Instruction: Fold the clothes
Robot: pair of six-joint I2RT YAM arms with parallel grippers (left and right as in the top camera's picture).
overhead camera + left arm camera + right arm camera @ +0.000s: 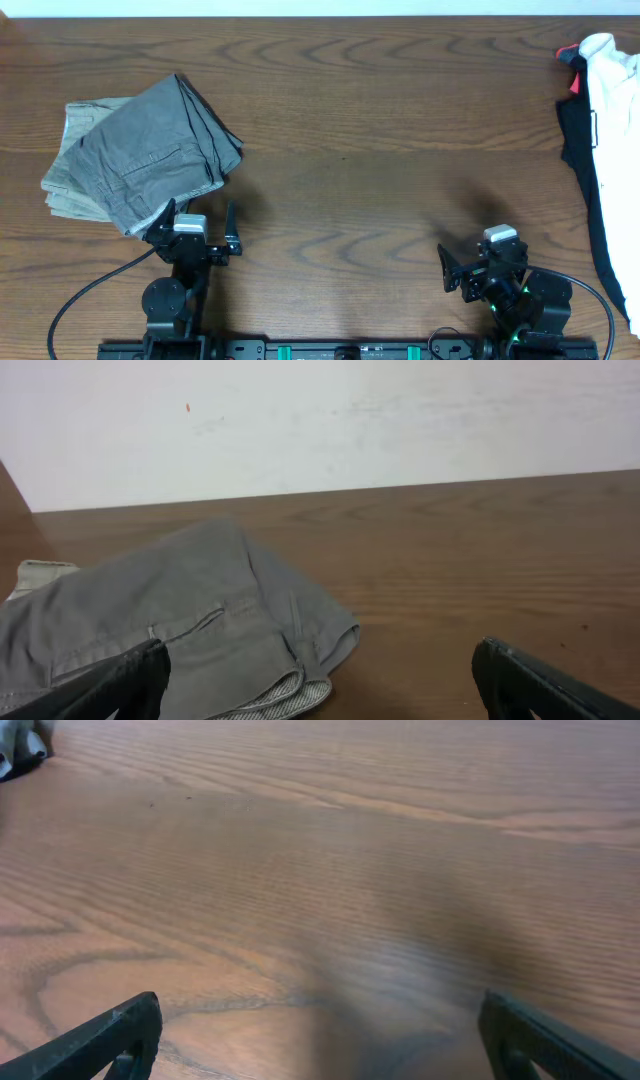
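Observation:
The grey-khaki trousers [140, 155] lie folded in a bundle at the table's left; they also show in the left wrist view [200, 630]. The white T-shirt [615, 130] lies crumpled at the right edge, over a black garment [578, 140]. My left gripper [195, 232] is open and empty at the front left, just in front of the trousers, with its fingers spread wide [320, 695]. My right gripper [478, 262] is open and empty at the front right over bare wood [320, 1040], apart from the T-shirt.
The wooden table [380, 150] spans the view, with a white wall behind it [320, 420]. A small red piece [573, 82] shows beside the T-shirt. A scrap of grey fabric [15, 745] sits in the far corner of the right wrist view.

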